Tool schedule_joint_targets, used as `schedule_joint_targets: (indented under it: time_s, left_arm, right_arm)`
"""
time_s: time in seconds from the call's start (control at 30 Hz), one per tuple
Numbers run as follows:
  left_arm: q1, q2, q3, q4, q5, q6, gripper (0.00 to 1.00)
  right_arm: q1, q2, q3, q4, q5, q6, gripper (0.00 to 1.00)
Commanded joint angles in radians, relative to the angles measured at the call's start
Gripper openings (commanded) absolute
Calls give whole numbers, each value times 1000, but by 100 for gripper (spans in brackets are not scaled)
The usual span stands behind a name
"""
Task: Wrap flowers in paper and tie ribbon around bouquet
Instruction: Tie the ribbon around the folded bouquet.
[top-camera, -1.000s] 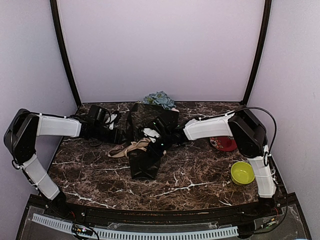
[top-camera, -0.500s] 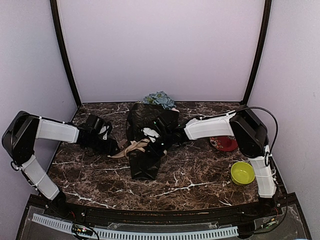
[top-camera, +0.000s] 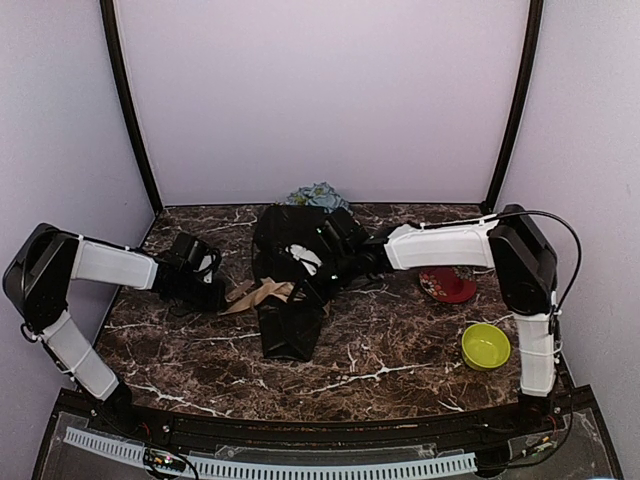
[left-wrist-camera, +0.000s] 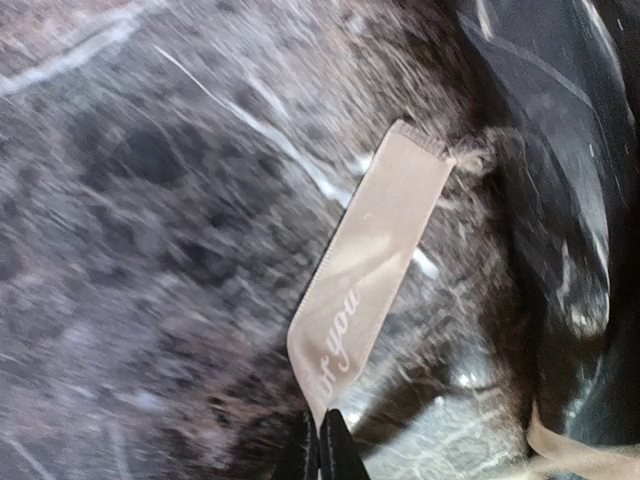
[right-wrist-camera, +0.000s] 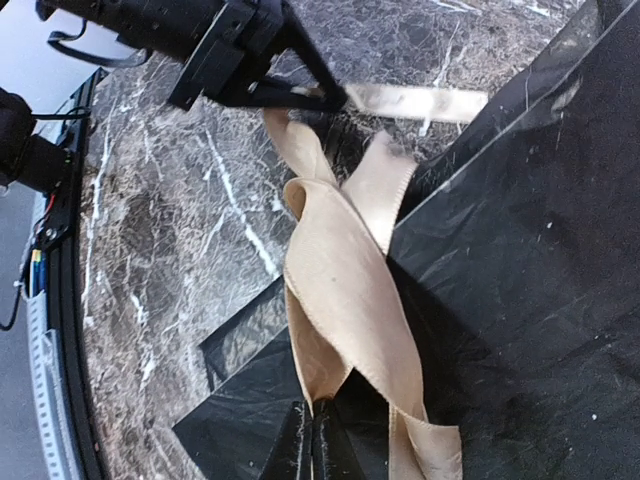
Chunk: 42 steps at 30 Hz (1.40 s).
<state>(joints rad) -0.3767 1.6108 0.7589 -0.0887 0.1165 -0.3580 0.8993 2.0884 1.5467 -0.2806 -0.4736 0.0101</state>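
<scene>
You're at the tying step: the bouquet (top-camera: 290, 325) lies in the middle of the surface (top-camera: 400, 355), blooms toward the far wall. Your left jaws are clenched on the ribbon (left-wrist-camera: 365, 270) tail, and your right jaws on its loop over the paper (right-wrist-camera: 520, 250). Next, I'd judge, draw both apart evenly to cinch.

The left gripper (left-wrist-camera: 318, 445) pinches one end of the tan ribbon (left-wrist-camera: 365, 270) on the dark table (left-wrist-camera: 150, 200), beside the black paper (left-wrist-camera: 560, 150).

Black-paper bouquet (top-camera: 290, 325) lying flat — beige ribbon (right-wrist-camera: 340, 290) looped across.
</scene>
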Motion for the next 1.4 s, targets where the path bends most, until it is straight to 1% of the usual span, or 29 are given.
schedule_joint_targets:
  time_s: [0.0, 0.1, 0.23, 0.37, 0.47, 0.6, 0.7, 0.8, 0.87, 0.93, 1.0, 1.1, 1.13, 1.2, 1.37]
  left_arm:
    - [26, -32, 49, -14, -93, 27, 0]
    - [50, -20, 67, -4, -125, 39, 0]
    - [91, -2, 93, 9, -129, 62, 0]
    - [144, 30, 127, 28, -127, 78, 0]
    - [192, 83, 172, 42, -105, 82, 0]
    - [234, 185, 281, 25, -85, 97, 0]
    - [246, 237, 313, 23, -82, 94, 0]
    - [256, 262, 323, 17, -92, 92, 0]
    - [261, 272, 322, 6, -100, 92, 0]
    - [263, 272, 313, 4, -101, 92, 0]
    - [263, 269, 304, 4, -96, 90, 0]
    - [263, 264, 296, 2, -97, 88, 0]
    - [263, 263, 294, 1, -95, 89, 0]
    - [263, 260, 294, -2, -93, 91, 0]
    - [265, 246, 289, -7, -101, 101, 0]
  right_arm:
    - [-34, -29, 12, -91, -69, -5, 0]
    - [-54, -13, 25, -117, -76, -10, 0]
    - [-67, 22, 54, -125, -106, -17, 0]
    - [-94, 93, 140, -141, -125, -6, 0]
    - [-110, 140, 207, -182, -135, -23, 0]
    - [-130, 149, 225, -224, -160, -64, 0]
    - [-152, 128, 210, -258, -233, -108, 0]
    - [-173, 102, 176, -285, -397, -164, 0]
    - [-189, 89, 150, -290, -458, -175, 0]
    - [-214, 70, 89, -235, -481, -129, 0]
    - [-240, 41, 15, -124, -461, -29, 0]
    - [-280, -11, -89, 24, -359, 139, 0]
    - [-285, -30, -111, 49, -317, 177, 0]
    - [-288, -59, -124, 45, -256, 208, 0]
    - [-289, -94, -150, -5, -216, 268, 0]
